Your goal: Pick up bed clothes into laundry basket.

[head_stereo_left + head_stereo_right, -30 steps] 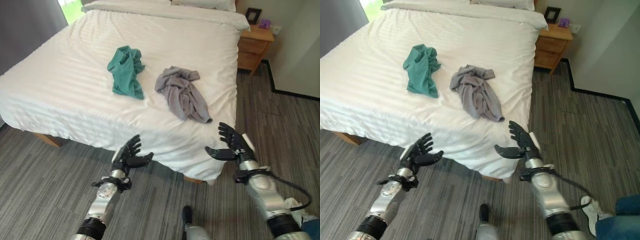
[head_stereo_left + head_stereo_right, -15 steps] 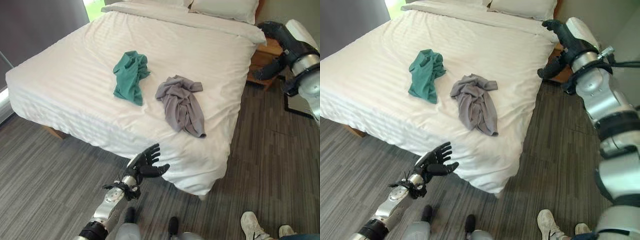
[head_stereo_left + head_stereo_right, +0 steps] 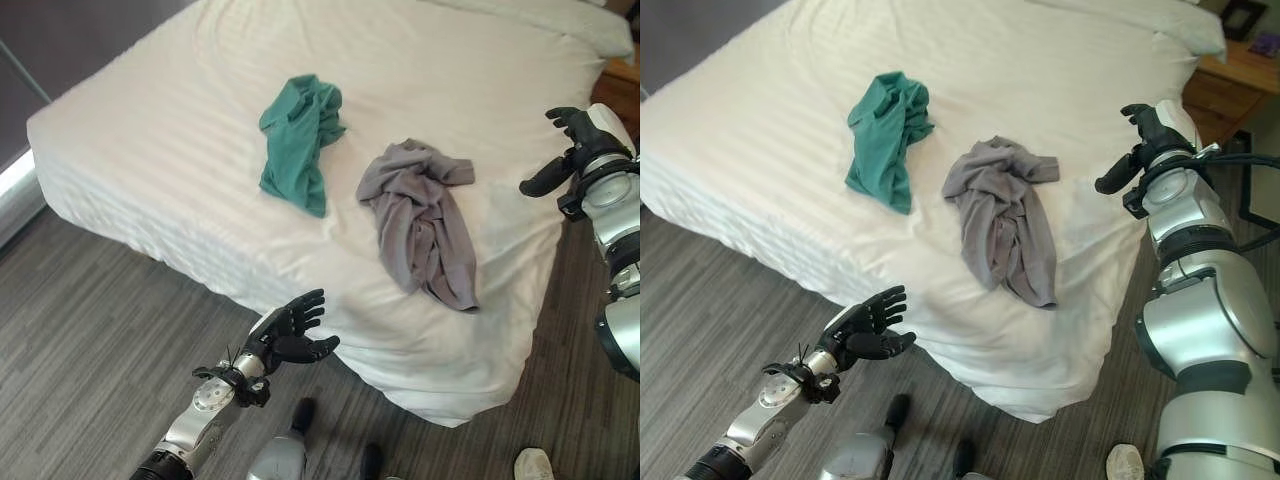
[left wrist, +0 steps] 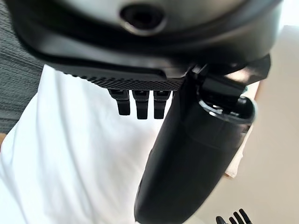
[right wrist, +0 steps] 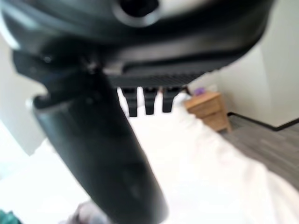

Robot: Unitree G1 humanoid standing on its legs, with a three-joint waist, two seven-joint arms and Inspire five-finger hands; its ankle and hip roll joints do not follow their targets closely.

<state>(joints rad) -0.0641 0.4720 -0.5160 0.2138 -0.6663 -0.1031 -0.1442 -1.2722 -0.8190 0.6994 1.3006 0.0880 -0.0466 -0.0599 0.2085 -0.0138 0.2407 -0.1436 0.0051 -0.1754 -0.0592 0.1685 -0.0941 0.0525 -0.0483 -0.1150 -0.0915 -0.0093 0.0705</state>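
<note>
Two crumpled garments lie on the white bed, a green one to the left and a grey one to its right, nearer the edge; both look light, soft and limp, so a bunched fold near the middle seems the best hold. The left robot hand hovers low by the bed's near edge, fingers spread, holding nothing; the right robot hand is raised over the bed's right edge, loosely open and empty.

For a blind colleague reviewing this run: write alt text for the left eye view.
Two crumpled garments, a green one and a grey one, lie apart on a white bed. The robot's left hand is open over the floor by the bed's near edge, and its right hand is raised at the bed's right side.
</note>
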